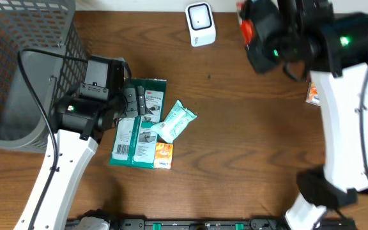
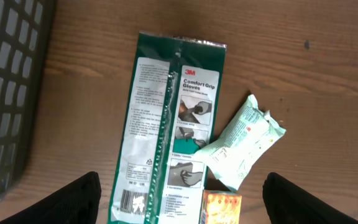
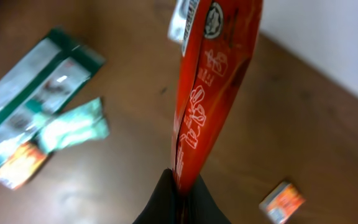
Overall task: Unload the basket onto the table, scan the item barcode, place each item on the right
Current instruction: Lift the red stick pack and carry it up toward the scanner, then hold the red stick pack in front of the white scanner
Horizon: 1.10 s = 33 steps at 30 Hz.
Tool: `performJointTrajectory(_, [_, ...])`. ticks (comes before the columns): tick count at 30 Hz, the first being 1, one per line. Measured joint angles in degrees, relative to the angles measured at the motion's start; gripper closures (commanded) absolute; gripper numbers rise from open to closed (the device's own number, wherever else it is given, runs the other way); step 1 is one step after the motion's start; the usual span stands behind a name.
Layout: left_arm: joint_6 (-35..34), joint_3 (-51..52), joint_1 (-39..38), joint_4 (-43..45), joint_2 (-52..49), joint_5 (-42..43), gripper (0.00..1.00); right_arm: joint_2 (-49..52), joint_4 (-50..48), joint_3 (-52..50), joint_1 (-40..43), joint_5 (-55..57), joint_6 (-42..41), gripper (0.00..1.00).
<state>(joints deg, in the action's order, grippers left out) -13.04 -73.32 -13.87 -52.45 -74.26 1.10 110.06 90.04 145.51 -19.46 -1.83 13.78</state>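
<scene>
Right tool (image 3: 178, 186) clamped tight on one end of the red packet (image 3: 213, 81), held clear of the table (image 3: 291, 124) near the white scanner (image 1: 200, 23). Left tool (image 2: 179, 202) spread wide, holding nothing, above the green glove pack (image 2: 166, 118).

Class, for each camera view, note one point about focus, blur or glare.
Overhead: even light, only faint shadows on the wooden table. Left wrist: green glove pack sharp, glints along its centre seam. Right wrist: red packet close up, the items behind it blurred.
</scene>
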Motion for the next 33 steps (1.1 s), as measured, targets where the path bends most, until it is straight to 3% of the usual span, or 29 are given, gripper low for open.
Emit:
performJointTrajectory(18, [0.0, 0.0, 0.0, 0.0, 0.0, 0.0, 0.16, 23.2, -28.0, 3.8, -3.8, 22.5, 14.8, 0.99])
performJointTrajectory(33, [0.0, 0.0, 0.0, 0.0, 0.0, 0.0, 0.16, 38.7, -39.6, 3.8, -4.8, 34.2, 25.1, 0.99])
